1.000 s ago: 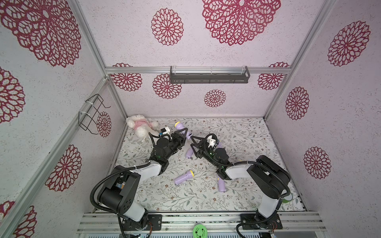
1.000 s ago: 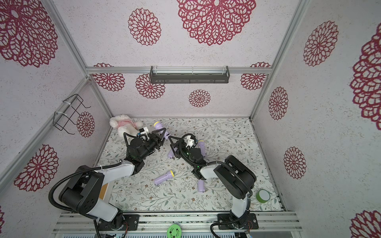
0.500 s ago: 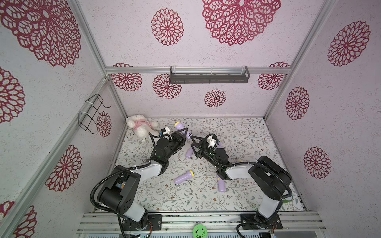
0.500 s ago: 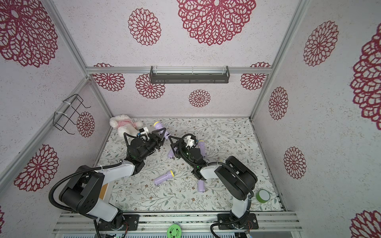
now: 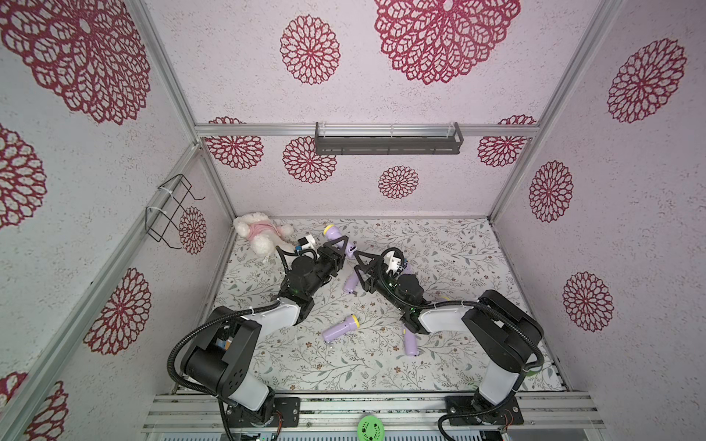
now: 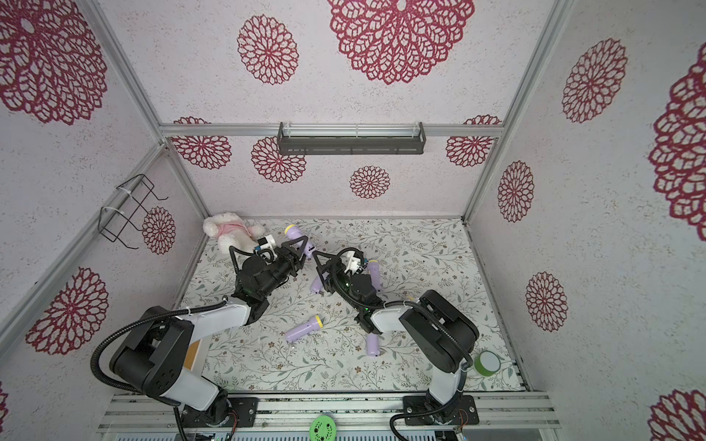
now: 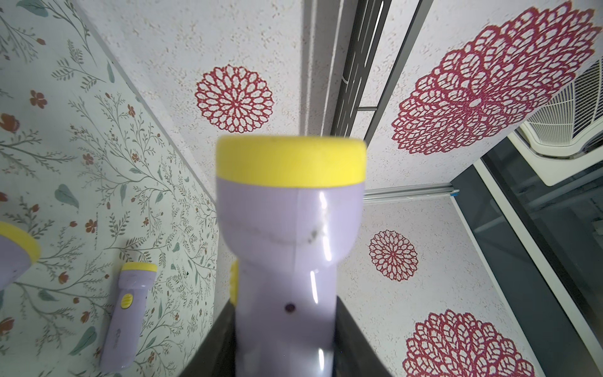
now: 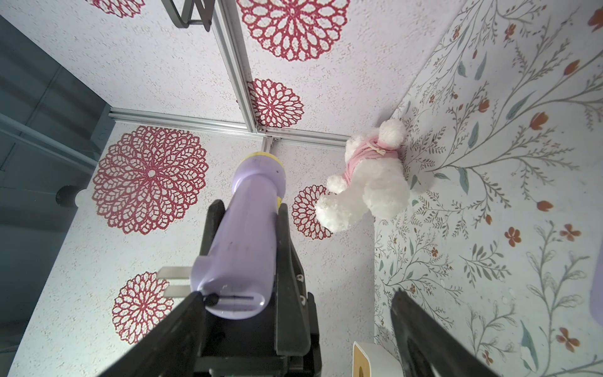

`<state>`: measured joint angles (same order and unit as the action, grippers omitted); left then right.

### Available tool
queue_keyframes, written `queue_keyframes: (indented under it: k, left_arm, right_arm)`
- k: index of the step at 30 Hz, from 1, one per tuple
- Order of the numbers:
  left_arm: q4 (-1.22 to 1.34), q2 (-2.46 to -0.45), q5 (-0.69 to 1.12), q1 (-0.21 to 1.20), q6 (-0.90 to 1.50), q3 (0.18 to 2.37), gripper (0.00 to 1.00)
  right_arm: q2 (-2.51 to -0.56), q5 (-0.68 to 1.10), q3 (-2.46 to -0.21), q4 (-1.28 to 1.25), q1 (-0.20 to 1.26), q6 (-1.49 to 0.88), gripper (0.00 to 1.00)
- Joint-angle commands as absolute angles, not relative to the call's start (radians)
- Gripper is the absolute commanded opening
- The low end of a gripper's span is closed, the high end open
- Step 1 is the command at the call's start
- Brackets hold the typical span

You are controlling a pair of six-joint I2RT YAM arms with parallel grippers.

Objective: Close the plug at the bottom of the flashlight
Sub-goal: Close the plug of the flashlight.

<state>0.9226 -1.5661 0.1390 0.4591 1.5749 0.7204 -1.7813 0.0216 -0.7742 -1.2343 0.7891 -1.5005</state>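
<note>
A purple flashlight (image 5: 333, 235) with a yellow head is held up off the floor at the back left, and my left gripper (image 5: 338, 242) is shut on its body (image 7: 287, 261). In the right wrist view its flat bottom end (image 8: 235, 300) faces the camera. The plug (image 8: 174, 280), two flat metal prongs, sticks out sideways from that end. My right gripper (image 8: 298, 298) is open. One fingertip (image 8: 195, 298) touches the bottom edge beside the plug, and the other (image 8: 403, 303) stands well clear. In both top views the right gripper (image 6: 317, 262) meets the flashlight's bottom end.
Other purple flashlights lie on the floral floor (image 5: 458, 248): one in the middle (image 5: 341, 328), one near the right arm's base (image 5: 409, 341), one under the right gripper (image 5: 351, 282). A white plush toy (image 5: 261, 235) sits in the back left corner. A green tape roll (image 6: 487, 362) lies front right.
</note>
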Motion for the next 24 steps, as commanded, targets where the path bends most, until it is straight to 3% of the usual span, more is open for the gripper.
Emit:
queue_keyframes:
  k: [1, 24]
  left_arm:
    - [1.138, -1.543, 0.187, 0.502, 1.603, 0.767, 0.0]
    - [1.173, -1.539, 0.185, 0.509, 1.598, 0.773, 0.0]
  right_arm:
    - [-1.839, -0.004, -0.773, -1.065, 0.796, -1.471, 0.89]
    - [-1.786, -0.021, -0.777, -1.01, 0.8, -1.458, 0.86]
